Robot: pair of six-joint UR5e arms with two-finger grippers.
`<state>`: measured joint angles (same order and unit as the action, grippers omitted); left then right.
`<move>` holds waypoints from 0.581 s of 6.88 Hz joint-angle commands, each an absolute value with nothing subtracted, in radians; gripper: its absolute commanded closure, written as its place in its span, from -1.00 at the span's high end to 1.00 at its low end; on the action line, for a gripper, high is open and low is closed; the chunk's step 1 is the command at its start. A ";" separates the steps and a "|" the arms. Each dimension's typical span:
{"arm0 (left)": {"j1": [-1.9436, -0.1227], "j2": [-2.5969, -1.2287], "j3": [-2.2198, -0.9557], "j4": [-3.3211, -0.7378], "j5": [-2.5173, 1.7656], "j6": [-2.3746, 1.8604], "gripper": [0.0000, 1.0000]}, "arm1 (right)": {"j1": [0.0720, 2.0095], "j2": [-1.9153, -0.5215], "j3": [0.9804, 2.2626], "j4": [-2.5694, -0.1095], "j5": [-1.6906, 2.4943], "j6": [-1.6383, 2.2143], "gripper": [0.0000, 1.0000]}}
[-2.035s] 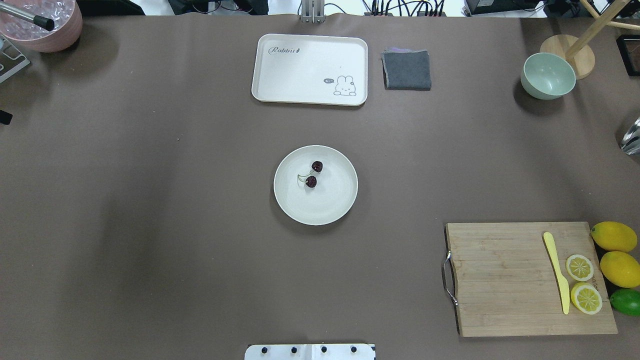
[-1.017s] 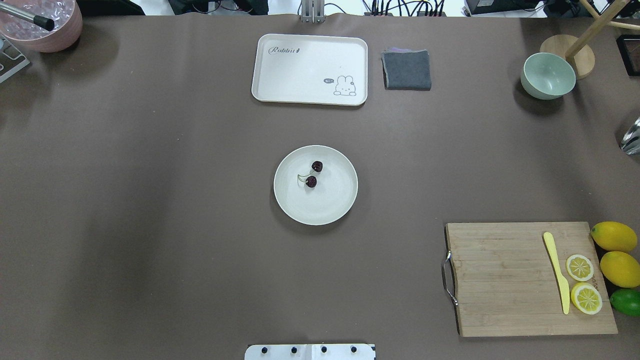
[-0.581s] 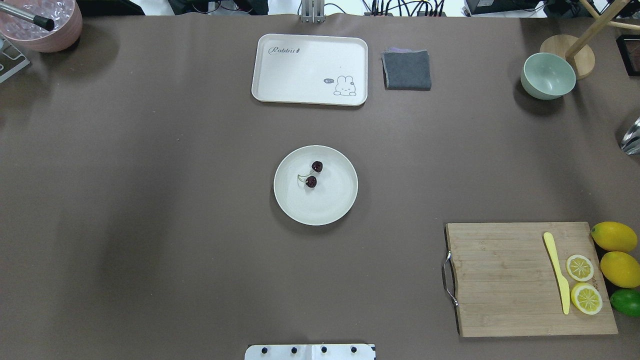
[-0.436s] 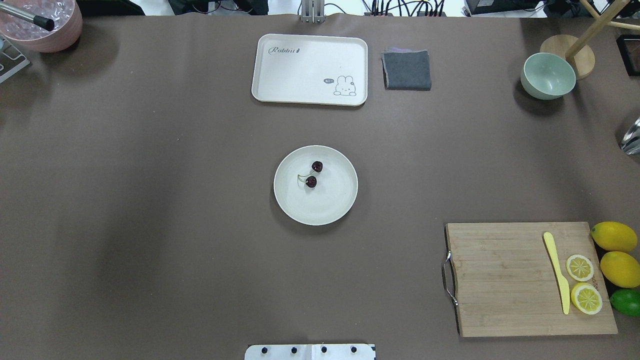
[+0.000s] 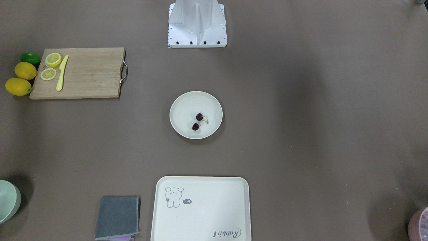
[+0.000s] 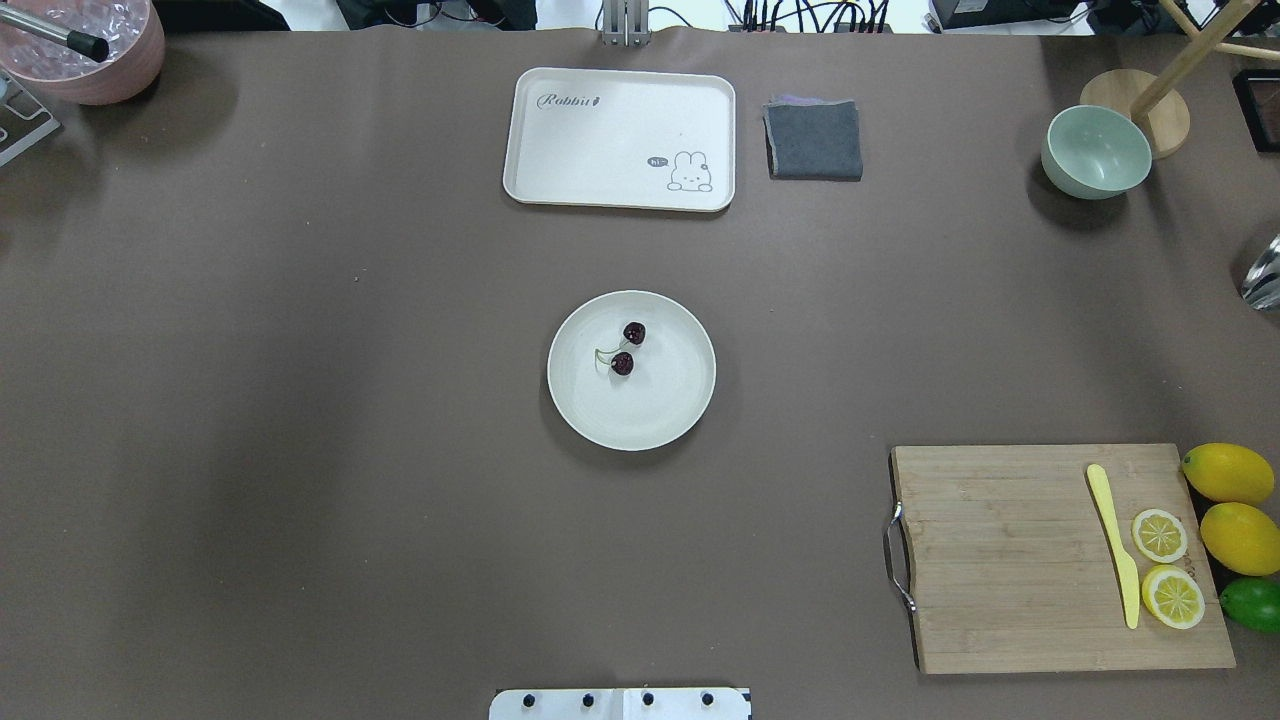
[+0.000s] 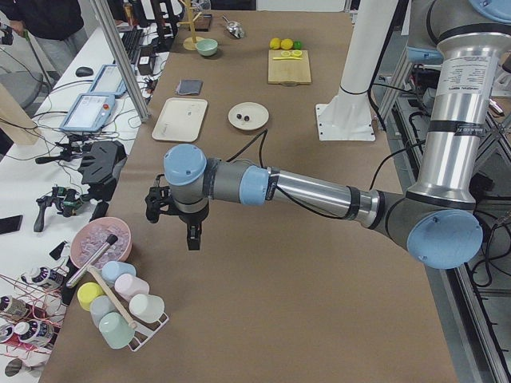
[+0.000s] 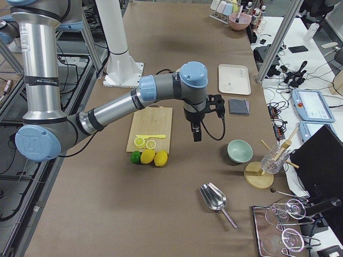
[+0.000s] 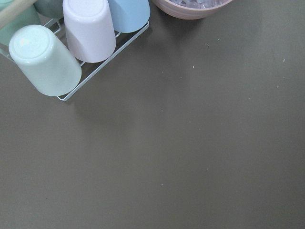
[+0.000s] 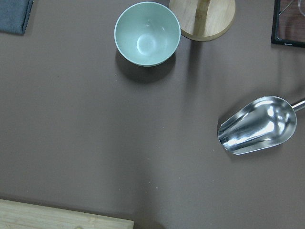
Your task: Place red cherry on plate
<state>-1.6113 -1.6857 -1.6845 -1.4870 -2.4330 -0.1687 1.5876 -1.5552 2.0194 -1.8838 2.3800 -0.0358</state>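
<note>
The plate [image 6: 662, 412] looks matt, the red cherry [image 6: 622, 363] glossy, the board [image 6: 1000, 560] grained wood, the scoop [image 10: 257, 125] polished metal.

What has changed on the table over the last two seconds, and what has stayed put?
A small dark shape at the overhead view's left edge has slipped out of sight; what it was cannot be told. The red cherry stays on the plate; the tray, cloth, bowl and cutting board are unmoved.
</note>
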 commanded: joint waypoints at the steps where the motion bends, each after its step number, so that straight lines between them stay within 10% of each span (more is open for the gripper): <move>1: -1.612 -1.683 -1.668 -1.476 -2.307 -0.064 0.98 | 1.588 -1.565 1.987 -1.887 2.385 -0.035 0.99; 4: -1.654 -1.678 -1.542 -1.477 -2.347 0.110 0.98 | 1.586 -1.551 1.872 -1.832 2.385 -0.069 0.99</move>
<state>-1.6366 -1.6798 -1.5688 -1.4777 -2.3175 0.0745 1.5863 -1.5493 1.9039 -1.8625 2.3829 -0.0574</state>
